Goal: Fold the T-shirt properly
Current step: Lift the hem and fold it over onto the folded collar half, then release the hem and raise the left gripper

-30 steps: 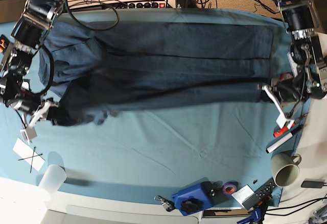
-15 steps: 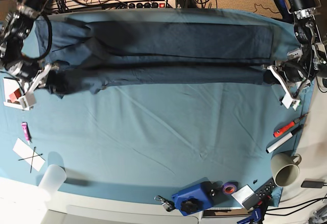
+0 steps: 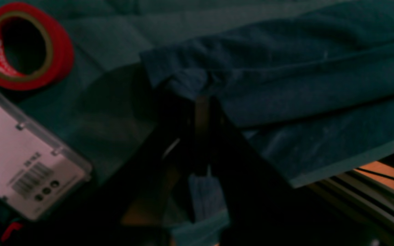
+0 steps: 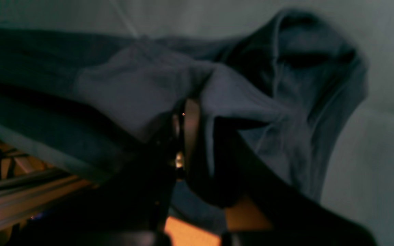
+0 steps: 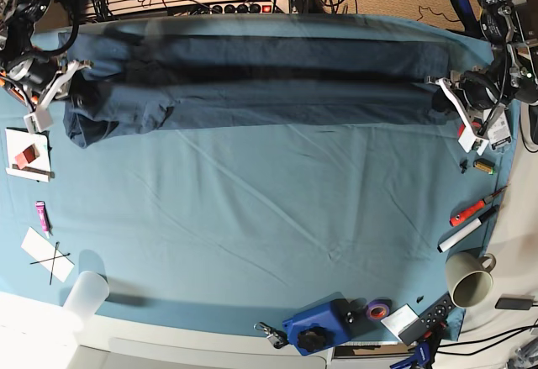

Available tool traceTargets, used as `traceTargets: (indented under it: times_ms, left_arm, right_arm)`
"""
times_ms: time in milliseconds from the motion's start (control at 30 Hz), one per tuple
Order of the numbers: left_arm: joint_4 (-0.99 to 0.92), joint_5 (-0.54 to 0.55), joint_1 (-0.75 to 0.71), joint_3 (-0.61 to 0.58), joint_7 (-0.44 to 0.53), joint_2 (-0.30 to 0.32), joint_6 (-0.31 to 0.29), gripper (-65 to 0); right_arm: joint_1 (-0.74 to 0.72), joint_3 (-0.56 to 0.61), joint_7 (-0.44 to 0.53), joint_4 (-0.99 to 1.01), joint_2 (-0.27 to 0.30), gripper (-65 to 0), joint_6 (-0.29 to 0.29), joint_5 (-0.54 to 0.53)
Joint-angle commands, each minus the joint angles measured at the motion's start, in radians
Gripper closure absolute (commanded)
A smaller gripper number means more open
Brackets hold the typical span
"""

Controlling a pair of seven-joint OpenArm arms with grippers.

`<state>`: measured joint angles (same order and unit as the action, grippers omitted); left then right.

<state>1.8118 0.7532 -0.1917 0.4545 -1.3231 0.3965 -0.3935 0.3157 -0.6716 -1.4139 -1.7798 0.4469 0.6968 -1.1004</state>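
Base view bright; both wrist views dim and blurred.

Matt navy cotton T-shirt (image 5: 252, 100) on smooth teal cloth (image 5: 269, 226); glossy red plastic tape roll (image 3: 22, 44).

I count one T-shirt (image 5: 252, 83), two grippers, one mug (image 5: 469, 284), one paper cup (image 5: 85, 295), one red tape roll (image 3: 24, 46) and one purple roll (image 5: 377, 309).

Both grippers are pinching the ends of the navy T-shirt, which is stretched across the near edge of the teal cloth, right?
Not the near edge: the base view shows the T-shirt along the cloth's far edge. Both the left gripper and right gripper do pinch its ends.
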Motion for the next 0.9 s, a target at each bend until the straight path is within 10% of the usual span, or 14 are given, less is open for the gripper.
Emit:
traceTargets:
  times_ms: [0,400,600,867]
  left_arm:
    - [0.018,0.008,0.006,0.007,0.015,0.016,0.0,0.0]
    - [0.018,0.01,0.003,0.007,-0.012,0.016,-0.045,0.0]
    - [0.018,0.01,0.003,0.007,0.008,0.016,-0.011,-39.6]
    - [0.016,-0.074,-0.021,0.007,0.067,-0.005,0.083,-40.1]
  right_arm:
    - [0.002,-0.01,0.018,-0.014,0.009,0.0,0.001,-0.007]
    - [0.028,-0.01,0.018,-0.013,-0.103,-0.7,0.001,0.017]
    - [0.028,-0.01,0.018,-0.013,-0.103,-17.5,0.001,0.024]
    - [0.028,-0.01,0.018,-0.013,-0.103,-17.5,0.001,0.024]
